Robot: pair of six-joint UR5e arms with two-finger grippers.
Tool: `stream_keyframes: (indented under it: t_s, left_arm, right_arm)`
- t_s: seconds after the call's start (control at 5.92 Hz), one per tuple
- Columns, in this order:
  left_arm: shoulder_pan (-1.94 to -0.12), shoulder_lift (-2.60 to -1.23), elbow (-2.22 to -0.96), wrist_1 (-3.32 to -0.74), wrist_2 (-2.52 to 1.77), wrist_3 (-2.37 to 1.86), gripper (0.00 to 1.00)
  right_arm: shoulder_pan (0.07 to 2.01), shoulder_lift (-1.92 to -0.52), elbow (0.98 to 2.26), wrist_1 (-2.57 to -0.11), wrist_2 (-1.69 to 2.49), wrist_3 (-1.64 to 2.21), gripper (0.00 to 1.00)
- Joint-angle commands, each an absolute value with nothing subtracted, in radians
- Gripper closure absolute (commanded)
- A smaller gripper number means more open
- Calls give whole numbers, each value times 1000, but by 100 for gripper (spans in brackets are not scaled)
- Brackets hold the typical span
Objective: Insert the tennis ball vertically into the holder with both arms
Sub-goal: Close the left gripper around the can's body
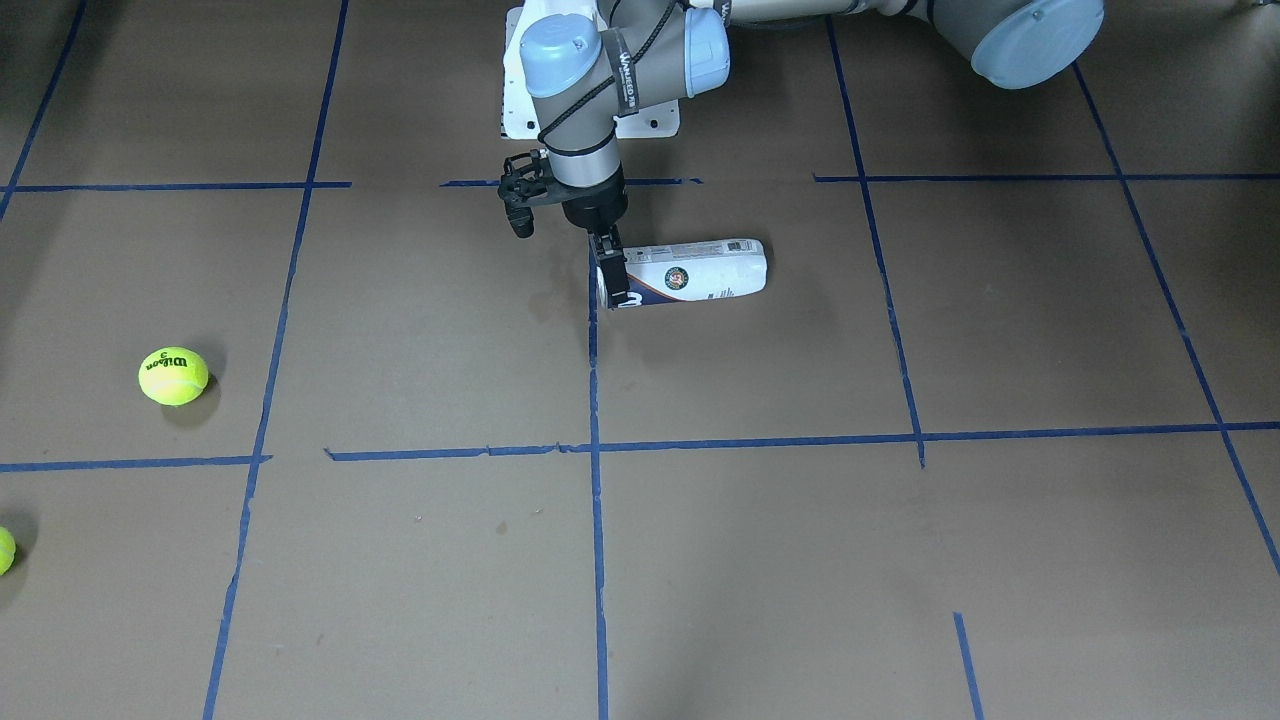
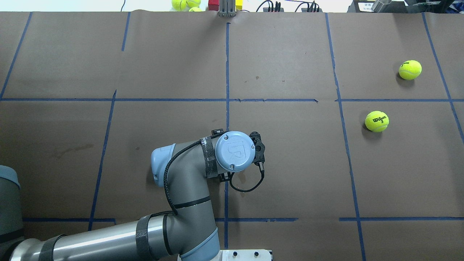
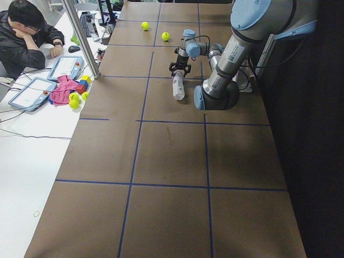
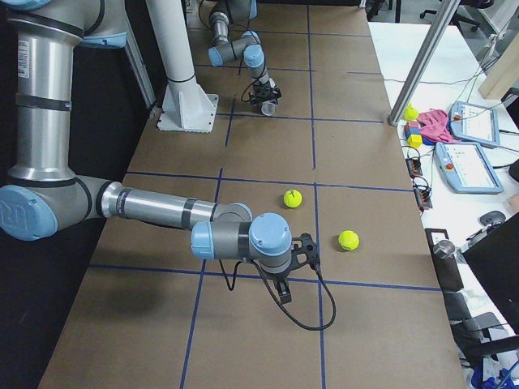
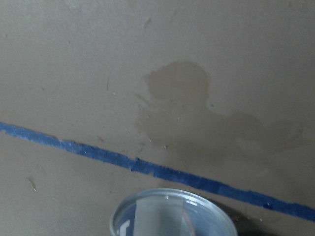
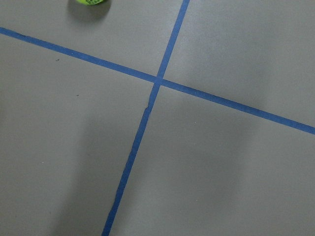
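Exterior front-facing view, nearest first: a tennis ball (image 1: 3, 550) is cut off by the left edge of the brown counter (image 1: 800, 560), and a Wilson-marked ball (image 1: 173, 376) sits a little beyond it. Farther back, well apart from both, the holder (image 1: 700, 272) lies on its side, emblem up, its open end on a blue tape line (image 1: 597, 520). The left tool (image 1: 613, 290) points down at that open end, one black finger across the mouth; it is released. Behind it stands the white pedestal (image 1: 655, 125). The right tool (image 4: 284, 290) shows only in the exterior right view, high over the counter, so I cannot tell its state.
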State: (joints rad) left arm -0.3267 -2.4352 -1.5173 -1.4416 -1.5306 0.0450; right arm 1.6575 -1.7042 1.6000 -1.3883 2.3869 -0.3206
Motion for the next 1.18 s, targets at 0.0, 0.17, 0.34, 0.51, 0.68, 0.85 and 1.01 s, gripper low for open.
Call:
stream_keyframes:
  t_s: [0.0,0.17,0.34,0.51,0.68,0.85,1.01]
  left_arm:
    - [-325,-2428,-1503,-1450,-1528,45,0]
    - [-325,-2428,-1499,-1451,-1528,46,0]
    - [-325,-2428,-1499,-1451,-1528,46,0]
    - [-325,-2427,-1497,-1451,-1528,46,3]
    - [-325,-2427,-1497,-1451,-1528,46,10]
    - [-325,-2428,-1499,-1463,-1528,46,14]
    - [-327,-2427,-1497,-1488,-1528,45,15]
  right_arm:
    - [1658,-1704,1600,-1388,2387,-321,0]
    - [1657,-1704,1600,-1388,2387,-321,0]
    - [1658,-1704,1600,-1388,2387,-321,0]
    - [1658,-1704,1600,-1388,2387,-321,0]
    - [1657,-1703,1600,-1388,2387,-321,0]
    - [1657,-1704,1600,-1388,2387,-321,0]
    - [1657,-1704,1600,-1388,2387,-321,0]
